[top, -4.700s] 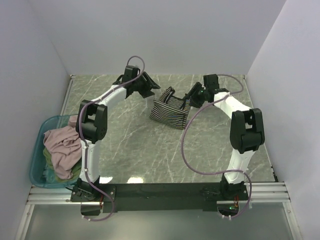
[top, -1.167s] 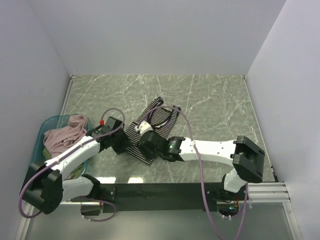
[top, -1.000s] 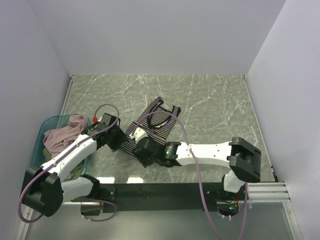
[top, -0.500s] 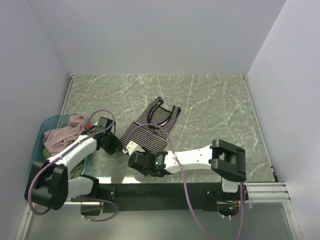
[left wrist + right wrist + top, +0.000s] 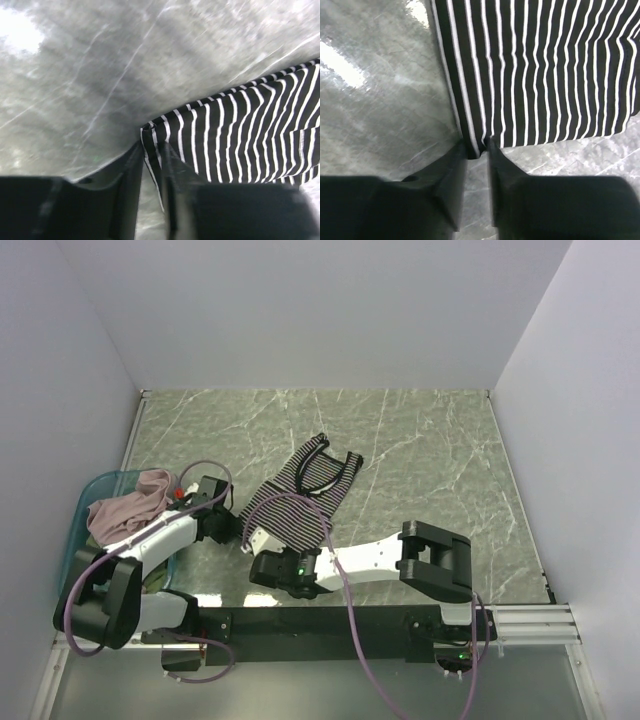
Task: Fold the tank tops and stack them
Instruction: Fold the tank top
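The black-and-white striped tank top [image 5: 300,495] lies stretched on the marble table, its straps toward the back. My left gripper [image 5: 238,530] is shut on its near left corner; the left wrist view shows the striped hem [image 5: 152,145] pinched between the jaws [image 5: 150,155]. My right gripper [image 5: 262,552] is shut on the near right corner; the right wrist view shows the hem corner [image 5: 479,142] between the jaws [image 5: 477,150]. A dusty pink top [image 5: 125,508] lies heaped in the teal tub; a little pale green cloth shows under it.
The teal plastic tub [image 5: 75,550] stands at the table's left near edge, beside the left arm. The right arm reaches across the near edge of the table [image 5: 450,470] toward the left. Grey walls close in the back and sides.
Both grippers have dragged the striped top's near hem toward the near left of the table, and the cloth has stretched out longer. The right arm has swung further left.
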Action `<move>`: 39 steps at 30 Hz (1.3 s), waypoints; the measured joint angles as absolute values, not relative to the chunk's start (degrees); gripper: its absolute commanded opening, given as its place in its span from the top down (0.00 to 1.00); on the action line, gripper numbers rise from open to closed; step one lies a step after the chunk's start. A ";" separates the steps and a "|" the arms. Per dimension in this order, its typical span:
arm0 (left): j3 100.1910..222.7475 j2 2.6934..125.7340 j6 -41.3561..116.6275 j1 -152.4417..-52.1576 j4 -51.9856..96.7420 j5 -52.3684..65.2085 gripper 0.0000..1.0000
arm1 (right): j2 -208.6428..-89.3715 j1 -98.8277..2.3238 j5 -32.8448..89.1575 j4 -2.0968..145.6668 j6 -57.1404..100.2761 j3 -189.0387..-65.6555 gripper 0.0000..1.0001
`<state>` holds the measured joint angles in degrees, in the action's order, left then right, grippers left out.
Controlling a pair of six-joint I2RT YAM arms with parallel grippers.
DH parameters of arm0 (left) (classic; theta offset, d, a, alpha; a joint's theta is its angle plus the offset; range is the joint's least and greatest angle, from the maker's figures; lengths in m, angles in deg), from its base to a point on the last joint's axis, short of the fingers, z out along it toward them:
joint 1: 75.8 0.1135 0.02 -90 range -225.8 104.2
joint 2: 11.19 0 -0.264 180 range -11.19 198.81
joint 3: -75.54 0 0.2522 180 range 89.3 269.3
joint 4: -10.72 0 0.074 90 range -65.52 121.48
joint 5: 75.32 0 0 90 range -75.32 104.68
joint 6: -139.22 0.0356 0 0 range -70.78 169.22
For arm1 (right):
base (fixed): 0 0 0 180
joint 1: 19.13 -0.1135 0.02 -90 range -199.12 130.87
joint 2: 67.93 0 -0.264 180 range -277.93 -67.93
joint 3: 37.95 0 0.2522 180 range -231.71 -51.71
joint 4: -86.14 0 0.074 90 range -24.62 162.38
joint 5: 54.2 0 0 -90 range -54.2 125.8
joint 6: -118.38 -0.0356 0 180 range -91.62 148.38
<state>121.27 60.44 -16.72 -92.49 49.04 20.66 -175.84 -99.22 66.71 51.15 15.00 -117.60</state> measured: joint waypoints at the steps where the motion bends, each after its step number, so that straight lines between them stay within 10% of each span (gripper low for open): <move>1: 121.31 61.01 -16.80 -92.49 48.25 20.66 0.82 | -176.02 -99.24 66.95 51.02 15.17 -117.73 0.77; 5: 121.86 62.83 -17.37 -92.49 45.69 20.64 0.96 | -176.17 -99.24 67.94 50.32 15.65 -118.34 0.92; 13: 123.23 64.60 -16.89 -92.49 44.43 21.73 0.99 | -176.13 -99.24 67.81 49.99 16.55 -120.09 0.79; 16: 123.58 64.79 -15.84 -92.49 44.49 21.99 0.86 | -175.95 -99.24 67.11 49.88 16.74 -120.09 0.57; 25: 123.74 63.68 -13.94 -91.77 45.87 22.08 0.55 | -174.86 -99.81 66.69 47.12 17.18 -121.88 0.52; 39: 123.74 64.14 -13.46 -89.80 44.56 21.90 0.54 | -178.99 -100.60 67.92 49.14 20.61 -123.76 0.48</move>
<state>123.74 64.14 -13.46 -89.80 44.56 21.90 -178.99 -100.60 67.92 49.14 20.61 -123.76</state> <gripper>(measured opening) 0.483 0.517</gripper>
